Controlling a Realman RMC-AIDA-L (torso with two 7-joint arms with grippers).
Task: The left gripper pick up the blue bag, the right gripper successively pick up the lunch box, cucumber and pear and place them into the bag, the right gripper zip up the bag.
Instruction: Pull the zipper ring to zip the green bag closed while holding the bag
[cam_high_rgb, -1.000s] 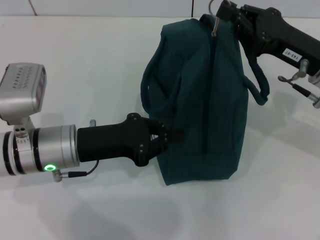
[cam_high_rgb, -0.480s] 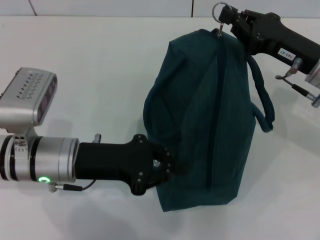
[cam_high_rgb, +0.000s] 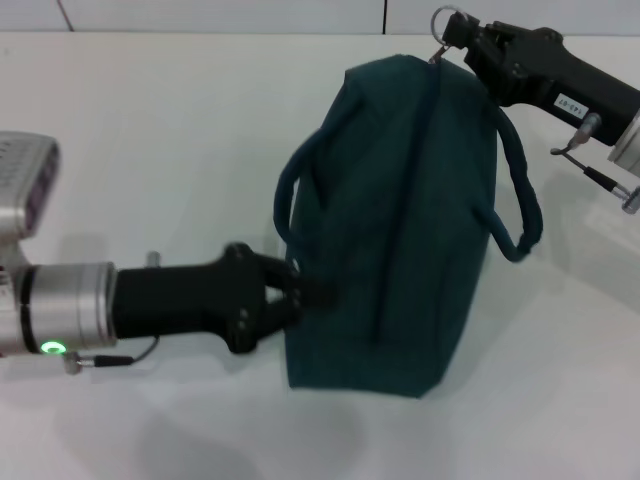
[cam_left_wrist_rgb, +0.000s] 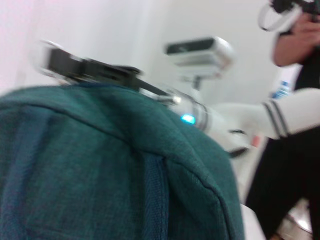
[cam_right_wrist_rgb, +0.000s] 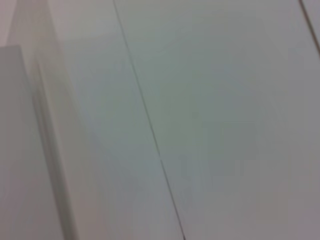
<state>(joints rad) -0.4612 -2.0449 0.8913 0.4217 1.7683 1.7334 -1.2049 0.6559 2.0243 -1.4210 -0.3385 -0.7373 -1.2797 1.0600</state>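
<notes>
Upright, blue bag (cam_high_rgb: 400, 220) zip running front-to-back, left pincer (cam_high_rgb: 300, 292) clenched on its side, right pincer (cam_high_rgb: 452, 38) grasping zip ring.

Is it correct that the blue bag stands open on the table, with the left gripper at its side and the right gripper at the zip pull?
Not quite. In the head view the blue bag is zipped shut, not open. The left gripper is at its side and the right gripper is at the zip pull.

White table (cam_high_rgb: 180, 130) spans the head view; dark-clothed person (cam_left_wrist_rgb: 292, 150) in the left wrist view.
</notes>
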